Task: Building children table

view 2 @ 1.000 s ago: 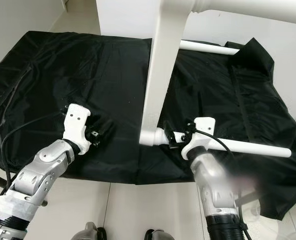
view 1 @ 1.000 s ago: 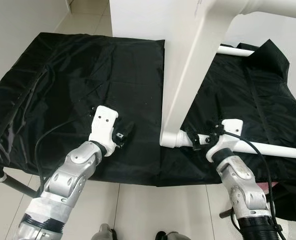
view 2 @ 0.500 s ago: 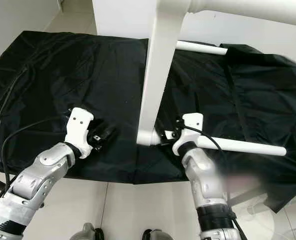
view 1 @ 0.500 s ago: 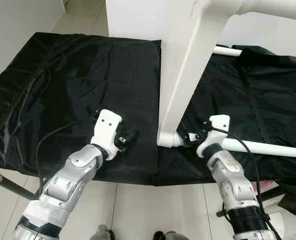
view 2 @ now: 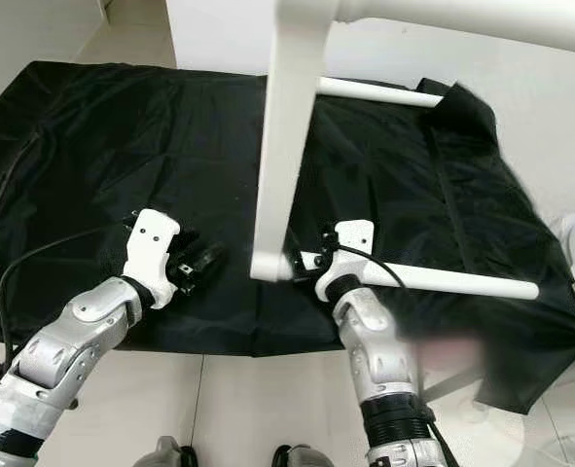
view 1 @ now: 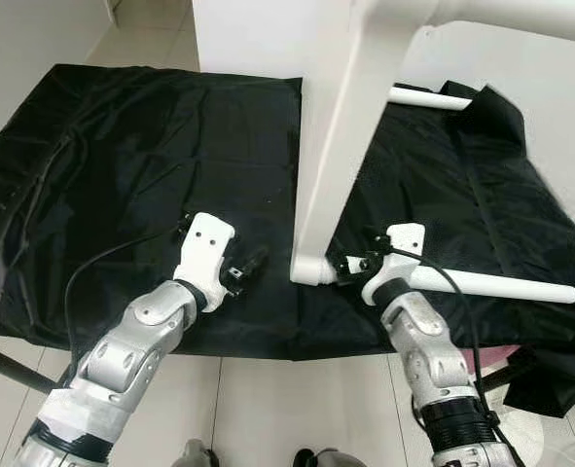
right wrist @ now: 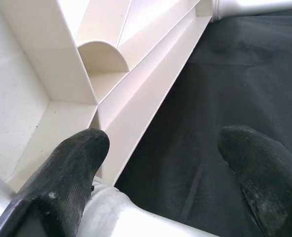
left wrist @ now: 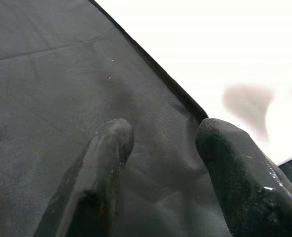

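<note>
A black cloth [view 1: 141, 175] covered the worktable; on it the white table panel [view 1: 268, 29] stood on edge, its ribbed frame [view 1: 341, 156] sloping down to a socket at the cloth's near edge. One white leg [view 1: 491, 284] lay along the cloth, its end at that socket; a second leg [view 1: 428, 97] lay farther back. Right gripper [view 1: 350, 263] sat at the joint, fingers [right wrist: 71, 163] spread and clasping nothing; left gripper [view 1: 246, 267] rested on bare cloth, likewise open (apparently idle); step looked like seating the leg, so next: close on it and press home.

Both silver arms forward, left end effector [view 1: 248, 268] and right end effector [view 1: 350, 263] fingers spread.
</note>
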You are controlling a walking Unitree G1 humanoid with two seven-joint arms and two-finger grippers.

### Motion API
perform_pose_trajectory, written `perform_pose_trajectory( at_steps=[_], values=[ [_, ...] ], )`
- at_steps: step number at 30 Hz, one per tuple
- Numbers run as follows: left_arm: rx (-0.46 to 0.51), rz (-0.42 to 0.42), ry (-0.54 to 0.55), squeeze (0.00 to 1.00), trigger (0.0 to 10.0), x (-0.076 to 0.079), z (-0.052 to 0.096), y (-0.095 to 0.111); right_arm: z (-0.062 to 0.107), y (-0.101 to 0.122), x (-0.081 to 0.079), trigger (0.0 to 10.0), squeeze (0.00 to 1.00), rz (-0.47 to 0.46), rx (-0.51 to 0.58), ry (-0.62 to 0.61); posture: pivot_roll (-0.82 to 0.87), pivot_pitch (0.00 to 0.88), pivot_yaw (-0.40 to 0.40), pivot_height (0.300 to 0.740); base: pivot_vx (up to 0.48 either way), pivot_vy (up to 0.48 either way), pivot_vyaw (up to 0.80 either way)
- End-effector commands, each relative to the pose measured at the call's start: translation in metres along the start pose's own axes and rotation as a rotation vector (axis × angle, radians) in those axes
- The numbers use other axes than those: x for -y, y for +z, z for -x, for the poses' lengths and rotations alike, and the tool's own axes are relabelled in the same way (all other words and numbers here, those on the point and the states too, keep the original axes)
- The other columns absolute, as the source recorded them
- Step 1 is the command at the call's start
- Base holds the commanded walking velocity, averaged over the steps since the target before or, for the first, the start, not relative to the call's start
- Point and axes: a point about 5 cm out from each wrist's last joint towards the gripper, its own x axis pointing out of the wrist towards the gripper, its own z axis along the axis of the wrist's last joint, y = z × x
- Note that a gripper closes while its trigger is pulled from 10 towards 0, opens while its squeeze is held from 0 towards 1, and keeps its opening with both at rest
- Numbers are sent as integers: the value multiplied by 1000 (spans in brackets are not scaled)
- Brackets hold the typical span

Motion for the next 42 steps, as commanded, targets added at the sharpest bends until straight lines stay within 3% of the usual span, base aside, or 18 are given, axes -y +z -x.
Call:
perform_pose_trajectory(
  at_steps=[1,14,20,21,23,26,36,42],
  values=[
    [-12,-5,-213,0,10000,8,3,0,-2,-16,-18,10000,0,-16,-67,66,53,119,-49,740,0,0,0],
    [-49,-43,-216,0,10000,-6,11,-2,-18,-22,-40,10000,0,-38,-68,108,55,116,-62,740,0,0,0],
    [-103,-87,-288,0,10000,-9,22,-6,-25,-22,-50,10000,0,-39,-66,135,57,115,-67,740,0,0,0],
    [-145,-114,-378,0,10000,-8,34,-9,-30,-22,-57,10000,0,-42,-63,160,62,112,-73,740,0,0,0],
    [-145,-114,-378,0,10000,-8,34,-9,-30,-22,-57,10000,0,-42,-63,160,62,112,-73,740,0,0,0],
    [-186,-137,-438,0,10000,-11,45,-8,-38,-22,-67,10000,0,-45,-65,192,60,113,-76,740,0,0,0],
    [-190,-152,-410,0,10000,-19,50,-2,-49,-20,-86,10000,0,-39,-59,247,66,113,-88,740,0,0,0],
    [-198,-135,-426,0,10000,-21,53,-2,-49,-24,-87,10000,0,-30,-57,246,66,113,-91,740,0,0,0]
  ],
)
